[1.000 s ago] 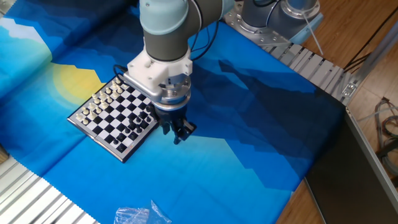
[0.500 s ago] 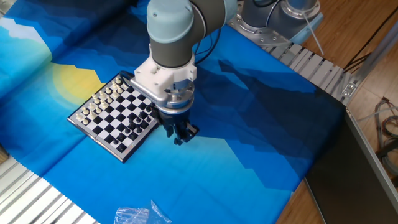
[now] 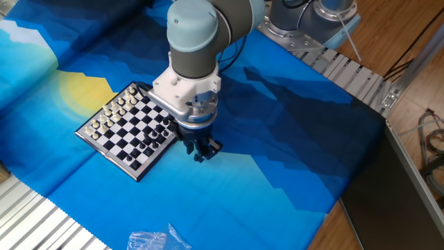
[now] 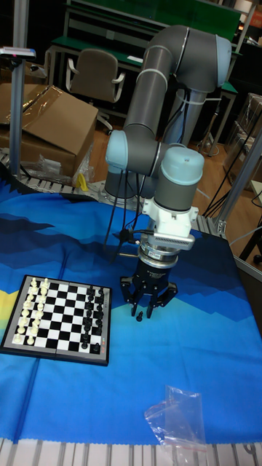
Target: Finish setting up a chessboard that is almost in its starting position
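Here the arm descends from its raised elbow with the wrist vertical, so that the tool (image 4: 148,298) points straight down just above the blue cloth (image 3: 277,153) covering the counter. Its fingers (image 4: 138,310) stand partly open; whether they pinch a piece cannot be told. The chessboard (image 4: 60,318) lies flat just beside the tool, its black-piece edge nearest the fingers and its white pieces along the far edge. A clear plastic bag (image 4: 178,421) rests on the cloth nearer the camera, apart from the tool.
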Controlling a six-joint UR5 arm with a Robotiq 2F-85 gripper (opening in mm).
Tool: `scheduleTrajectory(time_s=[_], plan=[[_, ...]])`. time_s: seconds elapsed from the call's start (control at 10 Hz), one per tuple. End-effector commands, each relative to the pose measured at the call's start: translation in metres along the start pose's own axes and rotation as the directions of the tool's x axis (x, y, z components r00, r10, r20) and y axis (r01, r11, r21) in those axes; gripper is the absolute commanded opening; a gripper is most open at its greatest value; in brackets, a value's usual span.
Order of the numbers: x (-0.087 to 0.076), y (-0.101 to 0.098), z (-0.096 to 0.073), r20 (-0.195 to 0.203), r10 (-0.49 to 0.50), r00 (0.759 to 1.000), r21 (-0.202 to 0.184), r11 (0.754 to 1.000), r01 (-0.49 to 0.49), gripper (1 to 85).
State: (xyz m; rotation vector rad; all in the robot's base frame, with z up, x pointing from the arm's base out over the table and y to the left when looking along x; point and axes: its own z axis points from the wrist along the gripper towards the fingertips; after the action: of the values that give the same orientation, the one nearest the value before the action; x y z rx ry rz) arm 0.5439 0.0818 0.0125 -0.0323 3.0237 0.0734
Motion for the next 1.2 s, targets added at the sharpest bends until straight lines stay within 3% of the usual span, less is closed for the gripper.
scheduleTrajectory(time_s=[0.0, 1.1], plan=[[0.0006, -0.0022, 0.0024, 0.001, 0.000, 1.000, -0.002, 1.000, 0.000, 37.3], [-0.0002, 0.0004, 0.0003, 0.014, 0.001, 1.000, -0.003, 1.000, -0.001, 35.0]])
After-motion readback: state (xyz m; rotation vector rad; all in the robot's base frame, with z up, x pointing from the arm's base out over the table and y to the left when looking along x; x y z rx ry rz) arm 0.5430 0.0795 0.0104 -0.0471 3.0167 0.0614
